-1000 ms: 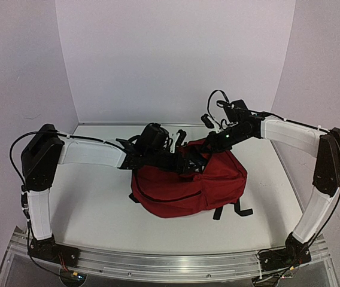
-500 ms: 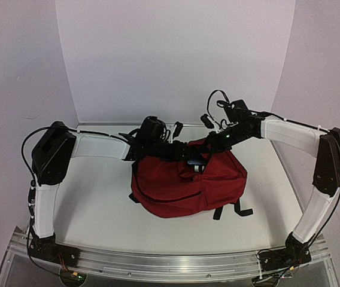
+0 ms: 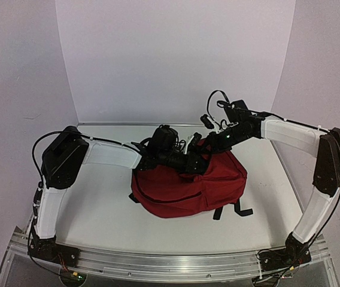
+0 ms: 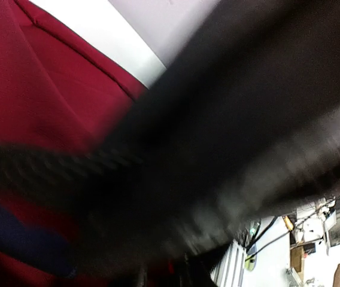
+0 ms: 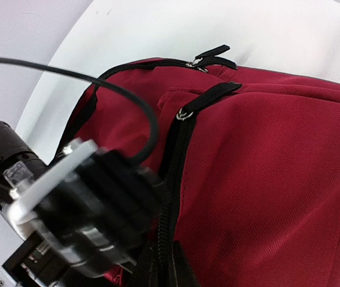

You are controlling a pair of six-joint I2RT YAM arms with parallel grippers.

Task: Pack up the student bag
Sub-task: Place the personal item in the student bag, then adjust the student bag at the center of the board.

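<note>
The bag (image 3: pixel 188 188) lay on the worktop (image 3: pixel 98 206), a little toward 3 o'clock of centre. At its 12 o'clock edge the left claw (image 3: pixel 197 162) was too blurred to tell its jaws' state, and the right claw (image 3: pixel 211 147) beside it was pressed together near the zipper trim (image 5: pixel 177 156). Crowded so, the wrists risked colliding, or a tug might have dragged the soft bag.

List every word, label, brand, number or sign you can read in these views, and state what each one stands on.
Readable text: none in any view.
On the student bag: plain red fabric and black zipper trim, no logo or label showing.
Left wrist view: motion-blurred; the clutter in its lower right corner is too blurred to read.
</note>
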